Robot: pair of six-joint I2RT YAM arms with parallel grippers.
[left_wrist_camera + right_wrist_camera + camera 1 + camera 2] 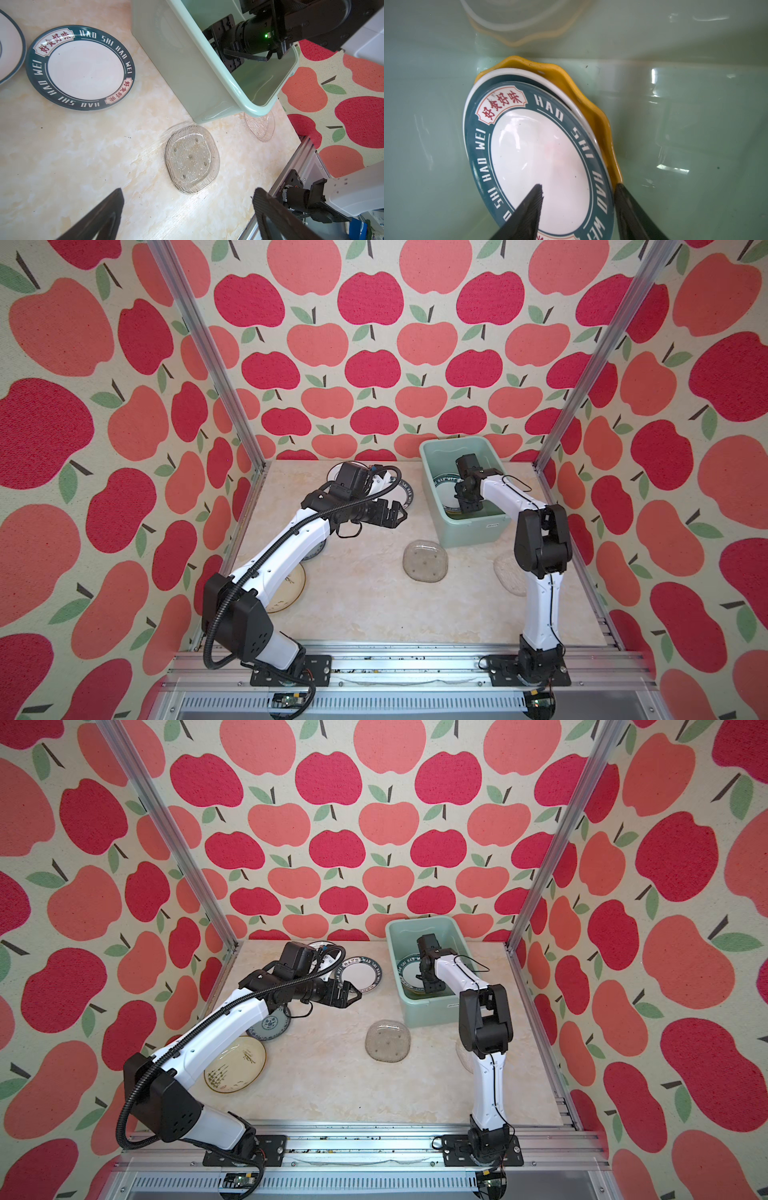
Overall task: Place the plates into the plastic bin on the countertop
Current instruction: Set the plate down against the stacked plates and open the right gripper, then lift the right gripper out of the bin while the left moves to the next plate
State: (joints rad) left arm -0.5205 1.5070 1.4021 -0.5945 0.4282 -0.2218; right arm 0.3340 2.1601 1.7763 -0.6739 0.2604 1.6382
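The plastic bin [473, 531] [432, 1011] [176, 62] stands at the back right of the countertop [361, 605]. My right gripper [466, 506] [430, 986] [578, 185] reaches down into it, open. One finger is over a lettered plate [539, 149] [444, 494]; the other is just outside its rim. That plate lies on a white plate [550, 80] and a yellow scalloped plate [571, 83]. My left gripper [401, 514] [355, 994] [188, 188] hangs open and empty above the countertop, short of a clear glass plate [424, 562] [192, 160].
On the countertop lie another lettered plate [361, 973] [81, 66], a second glass plate [509, 574] [260, 128] beside the right arm, a cream plate [235, 1065], a blue-patterned plate [270, 1027] under the left arm, and a blue-rimmed plate [8, 47]. Aluminium rails [374, 659] frame the front.
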